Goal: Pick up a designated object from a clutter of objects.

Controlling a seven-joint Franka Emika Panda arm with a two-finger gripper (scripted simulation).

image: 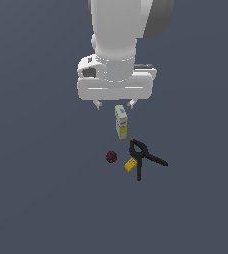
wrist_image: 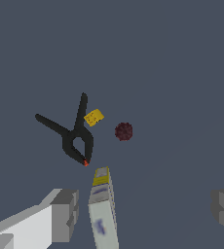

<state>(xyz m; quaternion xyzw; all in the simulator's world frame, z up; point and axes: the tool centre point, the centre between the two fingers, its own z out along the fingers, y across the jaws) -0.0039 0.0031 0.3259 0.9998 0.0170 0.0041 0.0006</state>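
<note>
The hand (image: pixel 115 104) hung above the dark grey surface (image: pixel 36 198) with its two fingers spread wide and nothing between them; in the wrist view one fingertip (wrist_image: pixel 65 214) showed at one edge and the other at the far edge, well apart. Nothing was gripped.

Just beneath and slightly ahead of the hand lay the yellow-and-white rectangular box (image: pixel 121 122), running lengthwise away from the fingers, its white end nearest them and its yellow end farthest. In the wrist view the box (wrist_image: pixel 103 209) sat between the two fingers, nearer one of them, not touching either.

Beyond the box's yellow end lay the black spring clamp (image: pixel 143 159), flat on the surface. Its small red tip (image: pixel 132 140) pointed back toward the box and the hand, just beside the box's far end, and its two long handles splayed away from the hand. The clamp (wrist_image: pixel 72 133) lay well clear of the fingers.

A small yellow chunk (image: pixel 130 164) rested against or just beside one handle; whether it touched was unclear. A tiny dark red ball (image: pixel 111 157) sat near the chunk, apart from the clamp.
</note>
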